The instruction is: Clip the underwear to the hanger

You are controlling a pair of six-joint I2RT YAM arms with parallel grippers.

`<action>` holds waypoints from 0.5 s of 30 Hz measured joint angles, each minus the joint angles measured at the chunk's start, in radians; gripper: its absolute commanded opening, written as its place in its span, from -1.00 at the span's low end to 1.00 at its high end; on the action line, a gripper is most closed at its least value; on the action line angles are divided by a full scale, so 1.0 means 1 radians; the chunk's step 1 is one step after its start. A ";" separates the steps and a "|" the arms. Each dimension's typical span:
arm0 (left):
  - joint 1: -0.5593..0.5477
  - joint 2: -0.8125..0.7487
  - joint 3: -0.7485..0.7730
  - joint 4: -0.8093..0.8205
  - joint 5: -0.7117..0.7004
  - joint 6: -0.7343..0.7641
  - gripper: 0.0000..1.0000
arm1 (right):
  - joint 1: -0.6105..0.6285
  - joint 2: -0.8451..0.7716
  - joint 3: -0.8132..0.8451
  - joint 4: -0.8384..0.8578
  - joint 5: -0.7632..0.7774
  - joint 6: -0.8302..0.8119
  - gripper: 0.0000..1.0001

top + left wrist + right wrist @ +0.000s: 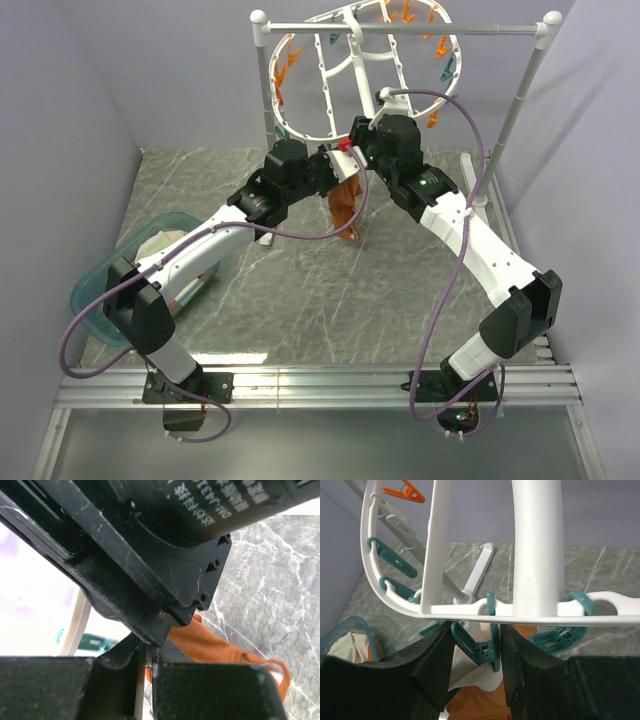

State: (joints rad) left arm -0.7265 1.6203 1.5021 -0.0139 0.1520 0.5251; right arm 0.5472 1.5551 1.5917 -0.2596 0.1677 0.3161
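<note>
Holds the underwear [345,208] pinched in the closed left end effector [145,677], dangling above the counter [300,290] just below the hanger [540,555]. Straddles a teal clothespin [479,650] with the right end effector [474,636] parted, seemingly without contact.

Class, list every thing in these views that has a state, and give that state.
underwear: dangling from the left gripper.
hanger: suspended, tilted.
left gripper: shut on the underwear.
right gripper: straddling a teal clothespin; grip unclear.
teal bin: uncovered, cloth inside.
</note>
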 measured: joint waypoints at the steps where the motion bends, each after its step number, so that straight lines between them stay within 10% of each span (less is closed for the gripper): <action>1: 0.000 0.000 0.000 0.002 -0.002 0.005 -1.00 | 0.000 0.000 0.000 0.000 0.000 0.000 0.06; 15: 0.009 -0.011 -0.007 -0.006 -0.018 0.006 -1.00 | -0.016 -0.005 0.013 -0.028 -0.003 0.000 0.68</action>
State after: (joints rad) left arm -0.7174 1.6089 1.4952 -0.0196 0.1337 0.5316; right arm 0.5312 1.5501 1.6047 -0.2878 0.1650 0.3161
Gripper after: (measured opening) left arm 0.099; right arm 0.825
